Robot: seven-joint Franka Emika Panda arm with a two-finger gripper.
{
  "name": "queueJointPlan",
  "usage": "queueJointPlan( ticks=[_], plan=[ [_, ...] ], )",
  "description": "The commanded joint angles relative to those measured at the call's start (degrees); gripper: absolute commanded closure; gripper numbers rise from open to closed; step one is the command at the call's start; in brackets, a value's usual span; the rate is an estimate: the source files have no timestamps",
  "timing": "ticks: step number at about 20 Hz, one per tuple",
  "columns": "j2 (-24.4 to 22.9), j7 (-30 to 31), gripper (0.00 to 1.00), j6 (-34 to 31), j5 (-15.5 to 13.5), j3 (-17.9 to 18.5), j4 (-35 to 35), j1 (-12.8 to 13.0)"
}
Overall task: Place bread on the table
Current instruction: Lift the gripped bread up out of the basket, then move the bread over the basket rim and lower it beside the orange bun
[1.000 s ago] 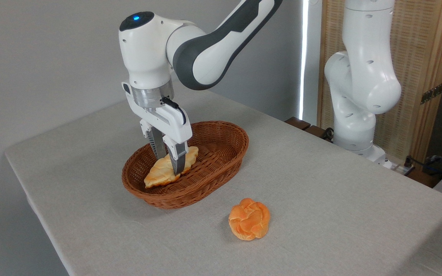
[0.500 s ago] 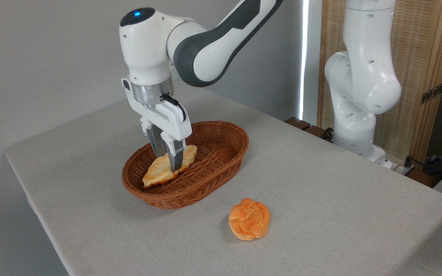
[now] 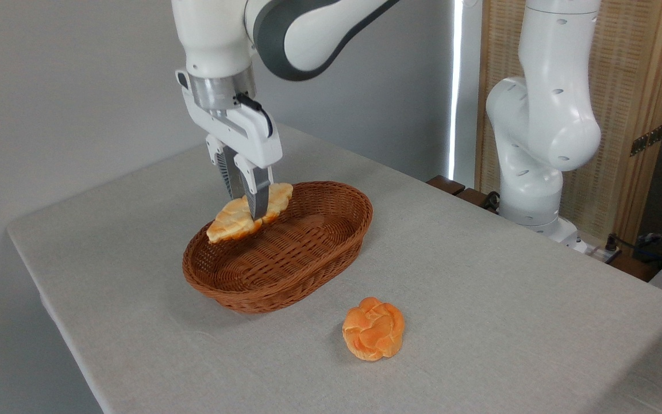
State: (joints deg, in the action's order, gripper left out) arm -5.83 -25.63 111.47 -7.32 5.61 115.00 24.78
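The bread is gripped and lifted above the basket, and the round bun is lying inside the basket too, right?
Not quite. The camera view shows the bun on the table, outside the basket. The gripper does hold the bread lifted.

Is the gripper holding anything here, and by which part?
Yes. The gripper is shut on the bread, pinching it across its middle, with both tips free, above the basket.

No readable text, label, brand, number or sign anywhere: none on the white and grey robot arm (image 3: 308, 34), none on the brown oval wicker basket (image 3: 308, 253), none on the light grey-beige cloth-covered table (image 3: 480, 299).
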Motion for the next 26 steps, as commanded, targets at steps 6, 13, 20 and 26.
queueJointPlan(
  ticks=[6, 13, 20, 26],
  plan=[
    [-0.9, -1.0, 0.37, -2.4, 5.3, 12.5, -4.0, -1.4],
    [2.4, -2.5, 0.00, -1.0, 5.4, 18.9, -3.7, -1.5],
    [4.9, -6.8, 0.00, 4.2, 5.4, 21.5, -3.6, -2.8],
    [5.4, -6.8, 0.00, 4.8, 5.4, 21.5, -3.6, -3.0]
  ],
)
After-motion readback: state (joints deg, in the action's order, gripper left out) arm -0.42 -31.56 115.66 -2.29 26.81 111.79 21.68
